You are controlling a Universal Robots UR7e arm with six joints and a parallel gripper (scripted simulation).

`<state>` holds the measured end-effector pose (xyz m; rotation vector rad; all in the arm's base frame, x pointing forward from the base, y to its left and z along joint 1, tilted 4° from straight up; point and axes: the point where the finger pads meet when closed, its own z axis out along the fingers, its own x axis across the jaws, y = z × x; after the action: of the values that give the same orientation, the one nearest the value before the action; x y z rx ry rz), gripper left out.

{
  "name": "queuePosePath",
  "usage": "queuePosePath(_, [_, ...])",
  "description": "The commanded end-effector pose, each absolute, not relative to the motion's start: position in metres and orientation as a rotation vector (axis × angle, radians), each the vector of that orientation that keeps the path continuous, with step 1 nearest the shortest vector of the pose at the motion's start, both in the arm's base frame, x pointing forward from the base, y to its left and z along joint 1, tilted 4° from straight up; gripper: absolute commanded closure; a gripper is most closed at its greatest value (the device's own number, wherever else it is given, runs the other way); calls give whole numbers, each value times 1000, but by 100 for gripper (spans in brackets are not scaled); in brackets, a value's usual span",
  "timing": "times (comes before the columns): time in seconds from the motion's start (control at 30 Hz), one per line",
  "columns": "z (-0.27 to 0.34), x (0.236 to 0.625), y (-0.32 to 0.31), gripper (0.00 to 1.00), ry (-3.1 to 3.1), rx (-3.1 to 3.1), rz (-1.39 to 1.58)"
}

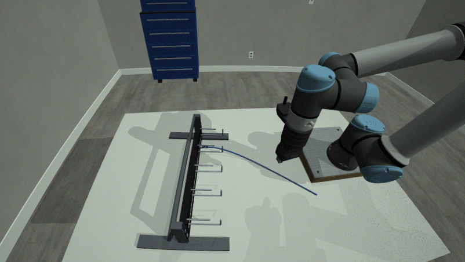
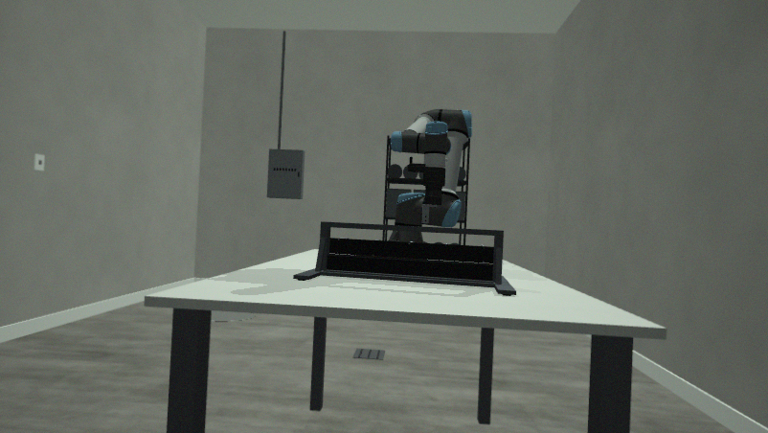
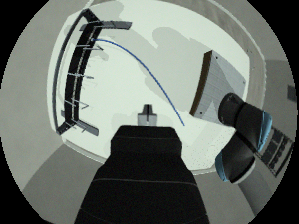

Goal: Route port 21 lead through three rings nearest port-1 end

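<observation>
— Where's the lead [image 1: 260, 165]?

— On the desk [image 1: 325, 234], running from the rack [image 1: 186, 162], unthreaded. My tool [image 1: 282, 159] hangs above it, clenched on nothing.

— Next?

— I'd reopen, descend, grasp it.

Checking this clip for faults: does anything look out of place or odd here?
Yes. The gripper is shut on nothing, hanging above the blue lead, which lies loose across the table, threaded through no ring near the rack.

Rack [image 1: 184, 168] on table [image 1: 325, 228]; lead [image 1: 260, 165] seemingly trails toward base plate [image 1: 317, 177].
</observation>
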<state>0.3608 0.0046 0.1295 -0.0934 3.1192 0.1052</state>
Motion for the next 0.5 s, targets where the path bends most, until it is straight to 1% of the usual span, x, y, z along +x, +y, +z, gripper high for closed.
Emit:
queuePosePath(0.0, [130,346,-4,100,3095,-348,101])
queuePosePath(0.47, [126,314,-15,100,2979,-871,92])
